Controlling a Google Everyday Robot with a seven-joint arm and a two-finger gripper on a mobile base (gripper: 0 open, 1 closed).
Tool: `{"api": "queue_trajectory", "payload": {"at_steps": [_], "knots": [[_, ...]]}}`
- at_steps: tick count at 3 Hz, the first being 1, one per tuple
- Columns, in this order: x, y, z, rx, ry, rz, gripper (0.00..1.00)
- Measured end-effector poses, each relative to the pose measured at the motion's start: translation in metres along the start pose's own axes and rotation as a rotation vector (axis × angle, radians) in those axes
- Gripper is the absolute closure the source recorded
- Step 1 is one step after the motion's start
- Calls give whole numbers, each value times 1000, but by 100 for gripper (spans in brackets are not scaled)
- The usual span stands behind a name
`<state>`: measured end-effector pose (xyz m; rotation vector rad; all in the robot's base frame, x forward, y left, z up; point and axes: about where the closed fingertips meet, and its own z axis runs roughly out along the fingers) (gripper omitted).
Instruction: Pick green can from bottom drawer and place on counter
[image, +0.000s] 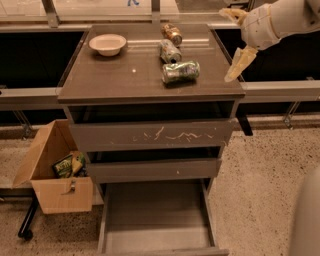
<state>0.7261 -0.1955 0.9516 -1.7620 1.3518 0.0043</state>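
The green can (180, 71) lies on its side on the counter (115, 75), near the front right, with nothing touching it. My gripper (235, 40) is up at the right edge of the counter, to the right of the can and apart from it. It is open and empty, with one pale finger (239, 63) pointing down and the other (232, 14) higher up. The bottom drawer (155, 225) is pulled out below, and its floor is bare.
A silver-grey can (169, 50) and an orange-brown can (172, 34) lie behind the green can. A white bowl (107, 44) sits at the counter's back left. A scratched-front drawer (150, 135) is ajar. A cardboard box (52, 172) with packets stands on the floor at the left.
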Motion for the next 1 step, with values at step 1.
{"api": "queue_trajectory", "payload": {"at_steps": [1], "knots": [[-20,2,-62,155,-7,-70,0]]}}
